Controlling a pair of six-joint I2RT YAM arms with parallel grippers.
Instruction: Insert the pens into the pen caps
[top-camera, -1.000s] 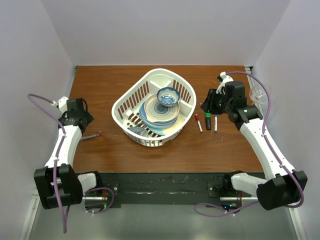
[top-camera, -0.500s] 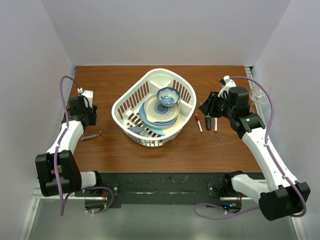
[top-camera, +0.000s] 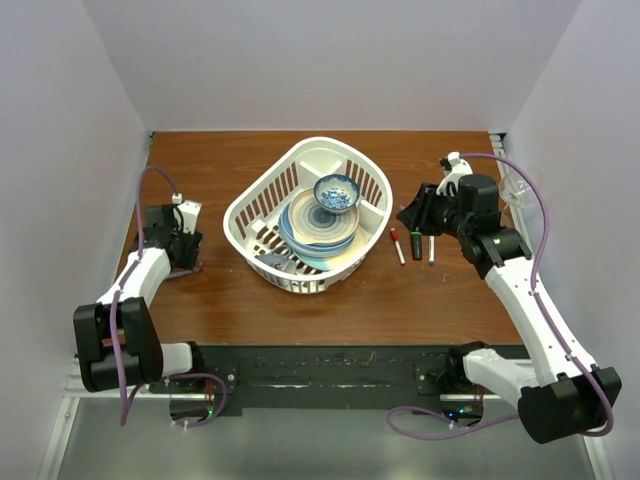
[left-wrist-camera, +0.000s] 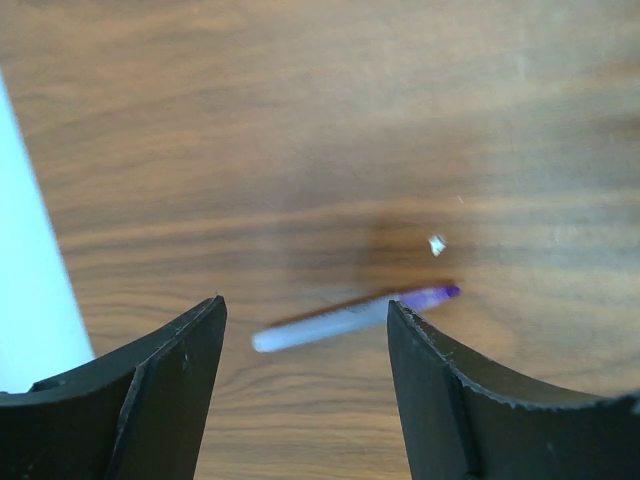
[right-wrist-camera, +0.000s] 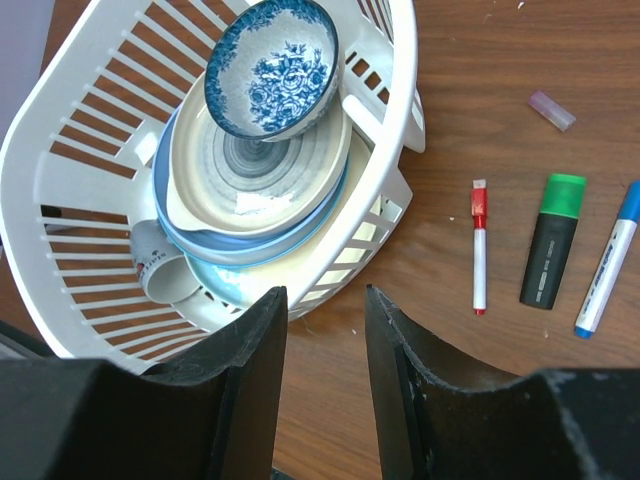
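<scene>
The left fingers (left-wrist-camera: 160, 400) are hanging open over a purple pen (left-wrist-camera: 350, 317) on the desk (left-wrist-camera: 300, 120). The right fingers (right-wrist-camera: 245, 385) are hanging open too.

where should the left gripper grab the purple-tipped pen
Mid-barrel, from straight above: the pen lies flat on the table. It runs nearly along the closing direction of the open left gripper, so probably turn the wrist first to close across the barrel.

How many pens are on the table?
4. Three right of the basket: red pen, green-ended marker, blue pen. One purple-tipped pen below the left fingers. The basket could hide more.
</scene>
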